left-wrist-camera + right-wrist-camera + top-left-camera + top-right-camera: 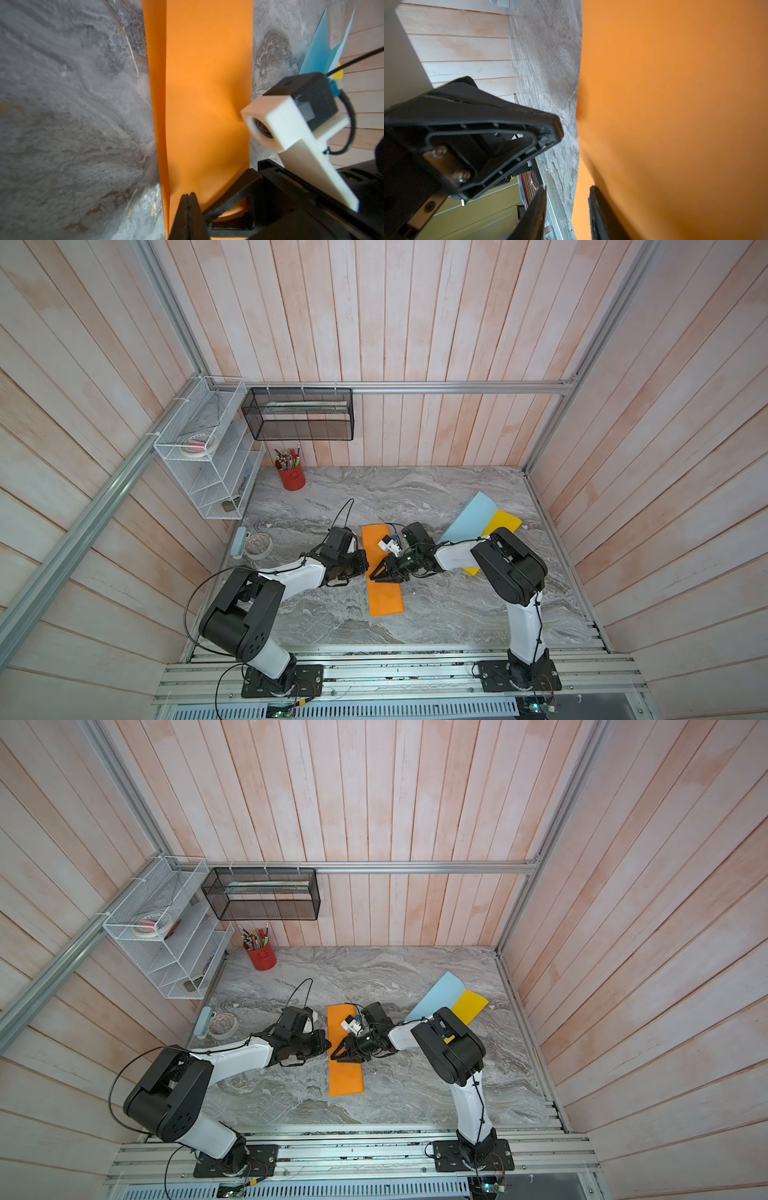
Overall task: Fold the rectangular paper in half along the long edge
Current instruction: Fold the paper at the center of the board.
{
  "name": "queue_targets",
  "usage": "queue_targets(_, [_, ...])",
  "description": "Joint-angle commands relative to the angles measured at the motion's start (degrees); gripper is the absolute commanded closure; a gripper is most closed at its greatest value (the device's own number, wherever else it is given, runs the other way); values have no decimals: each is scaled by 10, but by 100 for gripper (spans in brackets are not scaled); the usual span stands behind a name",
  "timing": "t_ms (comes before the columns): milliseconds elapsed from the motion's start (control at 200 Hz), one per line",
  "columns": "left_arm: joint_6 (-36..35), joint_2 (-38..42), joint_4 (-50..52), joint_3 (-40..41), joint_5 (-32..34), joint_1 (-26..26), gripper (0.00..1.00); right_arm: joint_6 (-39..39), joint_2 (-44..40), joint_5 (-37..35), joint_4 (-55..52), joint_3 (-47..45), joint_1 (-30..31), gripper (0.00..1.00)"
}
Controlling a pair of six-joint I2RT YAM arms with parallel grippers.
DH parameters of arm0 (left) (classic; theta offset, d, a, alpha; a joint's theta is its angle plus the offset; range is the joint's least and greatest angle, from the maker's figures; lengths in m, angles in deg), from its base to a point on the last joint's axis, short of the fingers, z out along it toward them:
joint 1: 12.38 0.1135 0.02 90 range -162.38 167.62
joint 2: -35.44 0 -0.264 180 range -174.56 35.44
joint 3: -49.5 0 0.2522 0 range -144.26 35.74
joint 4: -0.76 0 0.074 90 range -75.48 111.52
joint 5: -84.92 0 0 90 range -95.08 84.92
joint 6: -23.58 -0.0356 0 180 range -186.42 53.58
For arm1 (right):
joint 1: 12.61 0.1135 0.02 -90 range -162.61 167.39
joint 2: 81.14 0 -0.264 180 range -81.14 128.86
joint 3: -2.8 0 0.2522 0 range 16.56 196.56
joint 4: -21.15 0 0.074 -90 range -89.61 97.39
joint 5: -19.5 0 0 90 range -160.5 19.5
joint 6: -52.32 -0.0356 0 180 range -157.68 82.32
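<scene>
The orange rectangular sheet of paper [386, 601] lies as a long narrow strip about the middle of the grey marbled counter [457, 614], its long sides running from the near edge toward the far edge. We judge it already doubled over, but the crease is not yet pressed firm. The slick stone and the springy paper are our worry: a sideways drag could slide the strip or skew its layers, and the upper leaf could bow open. The left pincer [365, 566] is clenched at one long side. We cannot tell whether it nips a layer or only rests there, so it may push rather than pin. The right pincer [374, 576] stands released right beside it, near enough for the two to knock together. Both top views give the whole strip, and the light blue sheet [469, 518] and yellow sheet [505, 522] toward the counter's right edge, but the arms hide the strip's middle. The left wrist view alone shows a lower layer peeking out along one long side. The right wrist view alone shows one finger [600, 214] on the paper, its partner over bare counter.
</scene>
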Motion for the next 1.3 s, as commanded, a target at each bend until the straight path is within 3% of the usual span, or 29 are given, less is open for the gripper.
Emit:
queue_targets(0, [-8,-13,-12,-11,-12,3,100,12,-2,8,-17,12,4,63])
queue_targets(1295, [1,-42,-40,6,-33,2,100,16,19,19,-19,18,8,63])
